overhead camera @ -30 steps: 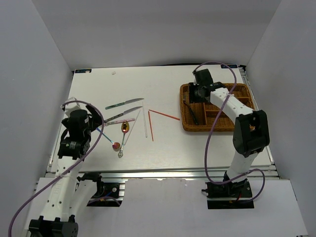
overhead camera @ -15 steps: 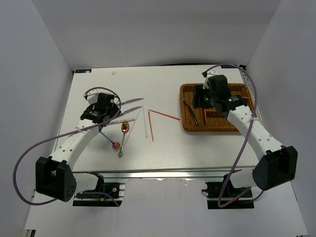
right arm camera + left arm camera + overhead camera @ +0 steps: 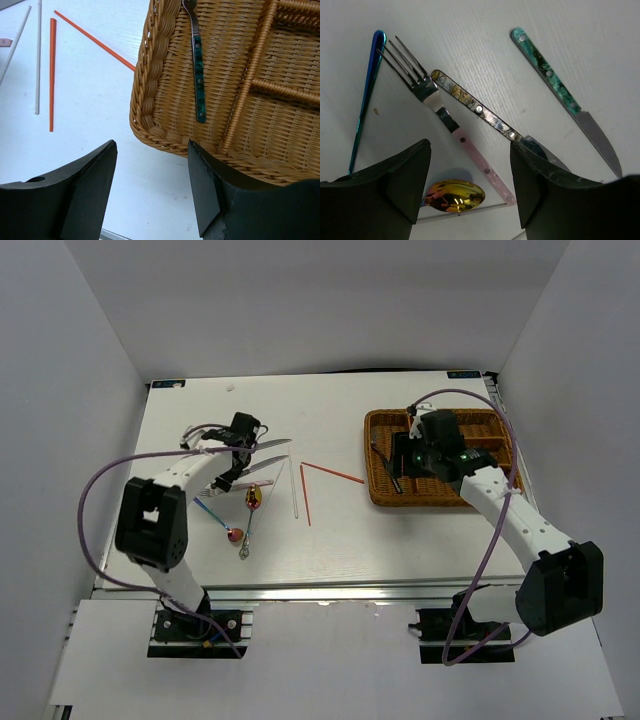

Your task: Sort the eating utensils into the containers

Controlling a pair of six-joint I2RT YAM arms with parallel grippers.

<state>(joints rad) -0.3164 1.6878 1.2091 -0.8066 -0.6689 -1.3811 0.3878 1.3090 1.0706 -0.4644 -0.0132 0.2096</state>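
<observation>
Loose cutlery lies on the left of the table: a green-handled knife (image 3: 545, 75), a knife with a multicoloured handle (image 3: 480, 110), a pink-handled fork (image 3: 440, 107), a gold spoon (image 3: 253, 498) and a red-bowled spoon (image 3: 236, 535). My left gripper (image 3: 235, 462) hovers open just above them, and the fork handle and gold spoon bowl (image 3: 454, 196) show between its jaws. Red chopsticks (image 3: 332, 472) and white chopsticks (image 3: 293, 490) lie mid-table. The wicker tray (image 3: 440, 498) stands at the right with a green-handled utensil (image 3: 199, 75) in its long section. My right gripper (image 3: 402, 462) is open and empty over the tray's near left corner.
A thin blue handle (image 3: 367, 95) lies beside the fork tines. White walls close in the table on three sides. The tray's three parallel slots (image 3: 290, 65) lie to the right of the long section. The table's near edge runs along a metal rail (image 3: 330, 590).
My left arm has swung from the near left edge out over the knives and fork. My right gripper has moved from the tray's far left part toward its near left corner.
</observation>
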